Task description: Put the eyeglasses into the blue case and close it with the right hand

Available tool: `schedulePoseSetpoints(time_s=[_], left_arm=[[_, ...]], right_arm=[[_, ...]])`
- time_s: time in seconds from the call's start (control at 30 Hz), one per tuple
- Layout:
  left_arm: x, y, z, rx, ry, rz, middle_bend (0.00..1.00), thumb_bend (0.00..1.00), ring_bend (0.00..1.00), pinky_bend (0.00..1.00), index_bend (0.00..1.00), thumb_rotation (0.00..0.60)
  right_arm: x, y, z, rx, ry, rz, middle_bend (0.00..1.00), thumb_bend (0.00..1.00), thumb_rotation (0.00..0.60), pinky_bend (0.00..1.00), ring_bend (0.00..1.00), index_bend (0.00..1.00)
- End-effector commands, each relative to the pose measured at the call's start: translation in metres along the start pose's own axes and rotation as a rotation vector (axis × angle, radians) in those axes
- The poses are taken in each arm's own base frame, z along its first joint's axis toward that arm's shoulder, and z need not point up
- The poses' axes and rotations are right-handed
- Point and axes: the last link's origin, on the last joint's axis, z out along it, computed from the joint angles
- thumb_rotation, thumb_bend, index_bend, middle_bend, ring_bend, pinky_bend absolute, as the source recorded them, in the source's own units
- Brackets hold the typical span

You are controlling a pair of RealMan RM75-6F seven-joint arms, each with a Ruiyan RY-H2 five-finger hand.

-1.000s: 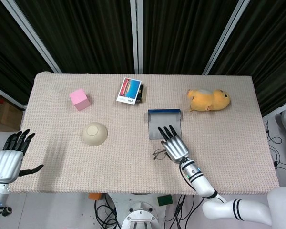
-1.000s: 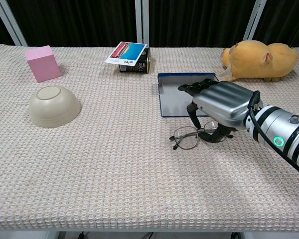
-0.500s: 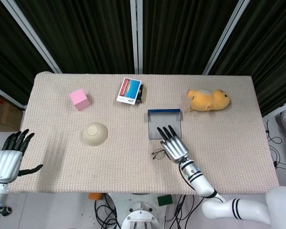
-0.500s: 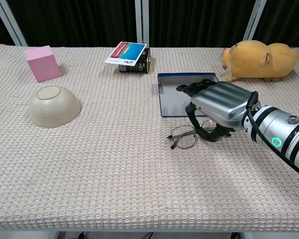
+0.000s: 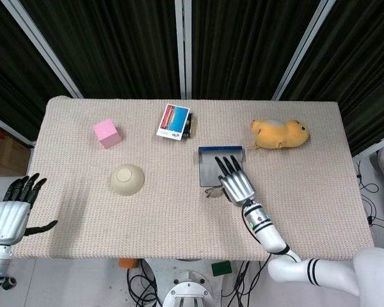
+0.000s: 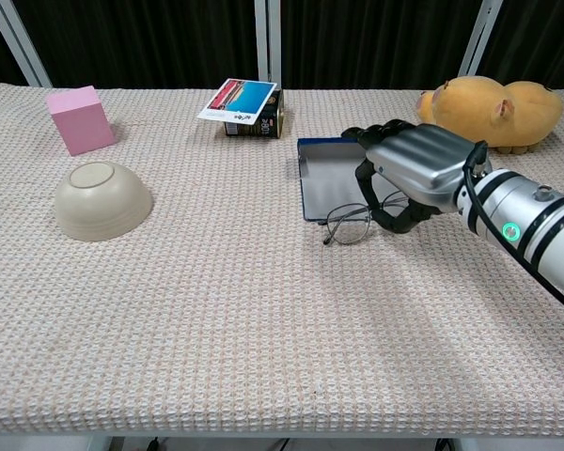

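Observation:
The blue case (image 5: 208, 162) (image 6: 325, 175) lies open and flat at the table's middle. My right hand (image 5: 235, 183) (image 6: 419, 172) hovers over its near right part, fingers pointing away from me. It pinches the thin-framed eyeglasses (image 5: 212, 190) (image 6: 349, 225) by the right side of their frame. One lens hangs at the case's near edge, just above the cloth. My left hand (image 5: 10, 213) hangs off the table's left edge, fingers spread, holding nothing; only the head view shows it.
An upturned beige bowl (image 5: 127, 179) (image 6: 103, 199) sits left of the case. A pink cube (image 5: 107, 133) (image 6: 80, 119) stands at the far left. Behind the case lies a small box under a picture card (image 5: 175, 121) (image 6: 244, 104). At the far right lies a yellow plush (image 5: 280, 133) (image 6: 489, 114).
My right hand has carried the eyeglasses away from me, from the bare cloth in front of the case up to its near edge. The left hand has stayed put.

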Motion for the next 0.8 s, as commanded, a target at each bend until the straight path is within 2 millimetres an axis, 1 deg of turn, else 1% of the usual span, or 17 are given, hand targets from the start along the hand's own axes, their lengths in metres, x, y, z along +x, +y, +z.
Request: schedulePoseSetpoints(time_s=[0.03,0.2,0.33,0.47,0.6,0.8], left_arm=[[0.000,-0.001,0.001,0.004,-0.002,0.000,0.00,0.02,0.00,0.07,0.09,0.449],[0.000,-0.005,0.001,0.018,-0.010,0.005,0.00,0.02,0.00,0.07,0.09,0.449],[0.000,-0.010,-0.001,0.036,-0.014,0.008,0.00,0.02,0.00,0.07,0.09,0.453],[-0.002,-0.012,-0.002,0.045,-0.023,0.006,0.00,0.02,0.00,0.07,0.09,0.448],[-0.003,-0.013,-0.002,0.044,-0.026,0.004,0.00,0.02,0.00,0.07,0.09,0.449],[-0.003,-0.013,-0.002,0.040,-0.025,0.005,0.00,0.02,0.00,0.07,0.09,0.447]], right_arm=[[0.005,0.003,0.023,-0.027,0.012,0.039,0.00,0.48,0.600,0.00,0.00,0.70],[0.007,0.003,0.048,-0.046,0.019,0.022,0.00,0.48,0.600,0.00,0.00,0.70],[0.013,0.001,0.068,-0.079,0.048,0.044,0.00,0.48,0.600,0.00,0.00,0.71],[0.013,-0.001,0.082,-0.113,0.039,0.077,0.00,0.48,0.600,0.00,0.00,0.71],[0.011,-0.003,0.091,-0.138,0.040,0.053,0.00,0.48,0.600,0.00,0.00,0.72],[0.007,-0.003,0.095,-0.157,0.049,0.022,0.00,0.48,0.600,0.00,0.00,0.71]])
